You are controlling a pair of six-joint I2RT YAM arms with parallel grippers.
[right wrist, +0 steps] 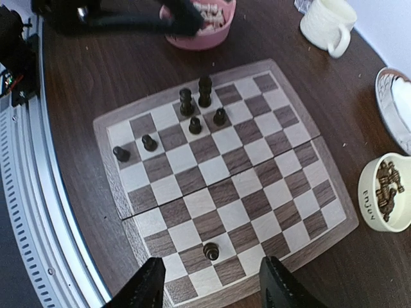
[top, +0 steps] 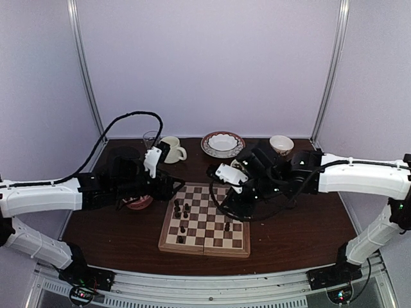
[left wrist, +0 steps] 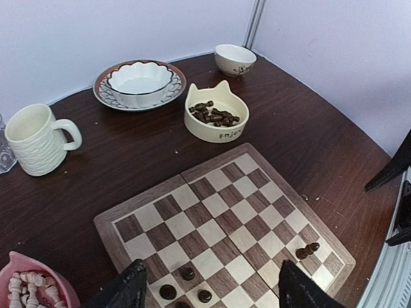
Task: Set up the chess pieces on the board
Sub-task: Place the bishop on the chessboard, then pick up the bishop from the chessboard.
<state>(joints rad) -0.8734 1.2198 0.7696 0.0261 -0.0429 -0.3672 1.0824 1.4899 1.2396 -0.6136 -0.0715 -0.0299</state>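
Note:
The board [top: 207, 235] lies between the arms. Several dark chess pieces [right wrist: 194, 110] stand grouped on its left half, and one dark pawn [right wrist: 210, 251] stands alone on a light square near the right edge. My right gripper [right wrist: 217, 287] hangs open just behind that pawn, its fingers well clear on both sides. My left gripper [left wrist: 215, 290] is open over the board's left edge, above three dark pieces [left wrist: 186, 274], with nothing between its fingers. More dark pieces fill a cream cat-shaped bowl [left wrist: 216, 117].
A pink bowl [left wrist: 31, 289] of cream pieces sits at the board's left. Behind the board stand a cream mug [left wrist: 35, 138], a patterned plate holding a white bowl [left wrist: 138, 80], and a small cup [left wrist: 234, 59]. Walls close in the back and sides.

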